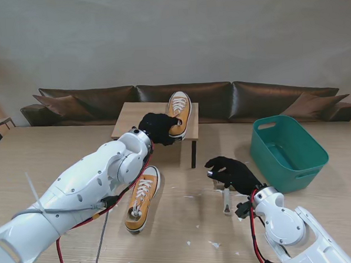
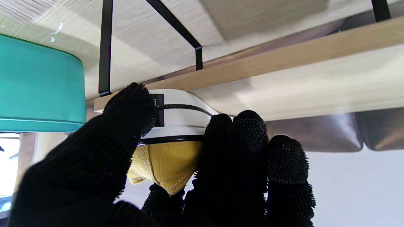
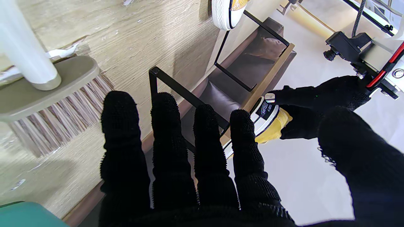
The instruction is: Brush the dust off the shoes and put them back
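Observation:
A yellow canvas shoe (image 1: 181, 109) with white laces lies on the small wooden rack (image 1: 133, 113), toe pointing away from me. My left hand (image 1: 157, 128) is shut on its heel; thumb and fingers (image 2: 233, 148) wrap the white heel rubber (image 2: 180, 115). The right wrist view shows the same grip on the shoe (image 3: 273, 121). The second yellow shoe (image 1: 142, 198) lies on the table near my left forearm. My right hand (image 1: 233, 172) hovers open, fingers (image 3: 176, 148) straight, just above the brush (image 1: 225, 198), which has a white handle and pale bristles (image 3: 60, 116).
A teal plastic basket (image 1: 290, 155) stands to the right of the rack, its wall also in the left wrist view (image 2: 38, 88). Black metal rack legs (image 1: 193, 155) reach the table. White scraps (image 1: 214, 244) lie on the table. A brown sofa (image 1: 262, 97) runs behind.

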Action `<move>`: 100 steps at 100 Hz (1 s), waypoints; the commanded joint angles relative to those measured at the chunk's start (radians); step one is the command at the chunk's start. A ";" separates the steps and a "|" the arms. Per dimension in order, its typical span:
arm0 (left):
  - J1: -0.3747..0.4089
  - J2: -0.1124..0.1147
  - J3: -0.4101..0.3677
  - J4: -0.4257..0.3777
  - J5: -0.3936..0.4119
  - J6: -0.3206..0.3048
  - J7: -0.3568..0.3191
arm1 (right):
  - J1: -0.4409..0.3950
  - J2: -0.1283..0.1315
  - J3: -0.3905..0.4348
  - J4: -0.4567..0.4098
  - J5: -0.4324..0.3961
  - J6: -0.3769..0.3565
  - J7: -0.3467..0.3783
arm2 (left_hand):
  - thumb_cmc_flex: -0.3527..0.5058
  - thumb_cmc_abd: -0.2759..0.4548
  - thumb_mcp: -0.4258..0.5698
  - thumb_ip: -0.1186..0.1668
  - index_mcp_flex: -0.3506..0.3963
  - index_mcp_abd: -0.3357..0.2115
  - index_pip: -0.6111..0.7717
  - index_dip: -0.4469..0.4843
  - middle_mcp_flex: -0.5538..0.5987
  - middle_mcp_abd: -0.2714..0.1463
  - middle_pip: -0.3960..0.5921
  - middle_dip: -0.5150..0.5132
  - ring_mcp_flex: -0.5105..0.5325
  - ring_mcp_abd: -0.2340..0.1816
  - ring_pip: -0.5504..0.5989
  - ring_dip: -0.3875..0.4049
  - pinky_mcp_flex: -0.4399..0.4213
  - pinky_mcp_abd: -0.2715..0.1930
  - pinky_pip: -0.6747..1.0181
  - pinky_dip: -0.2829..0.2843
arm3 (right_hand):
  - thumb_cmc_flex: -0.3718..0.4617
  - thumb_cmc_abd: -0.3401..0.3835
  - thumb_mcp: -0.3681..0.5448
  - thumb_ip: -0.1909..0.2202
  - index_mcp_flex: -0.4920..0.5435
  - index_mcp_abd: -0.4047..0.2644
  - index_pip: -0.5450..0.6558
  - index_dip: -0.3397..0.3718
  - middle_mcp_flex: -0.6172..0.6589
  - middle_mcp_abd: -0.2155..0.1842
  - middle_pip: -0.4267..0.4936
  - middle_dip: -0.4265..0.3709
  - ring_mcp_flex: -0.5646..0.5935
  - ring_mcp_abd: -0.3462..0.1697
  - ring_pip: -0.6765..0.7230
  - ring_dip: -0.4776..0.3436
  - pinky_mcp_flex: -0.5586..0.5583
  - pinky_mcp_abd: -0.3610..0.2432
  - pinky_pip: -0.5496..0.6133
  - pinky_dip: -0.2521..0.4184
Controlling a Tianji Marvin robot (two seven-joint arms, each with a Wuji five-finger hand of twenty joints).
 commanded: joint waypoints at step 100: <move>0.310 0.079 -0.379 -0.346 0.236 -0.232 0.058 | -0.005 -0.001 -0.010 -0.004 0.010 0.013 0.033 | 0.181 -0.130 0.092 -0.032 0.202 0.157 0.392 -0.007 0.296 -0.165 -0.184 -0.087 0.258 -0.072 -0.109 -0.043 0.237 0.030 0.019 -0.129 | -0.019 0.026 0.026 0.020 0.020 0.000 0.003 -0.012 0.026 0.020 -0.015 -0.008 0.025 0.005 0.009 0.014 -0.315 0.004 0.015 -0.004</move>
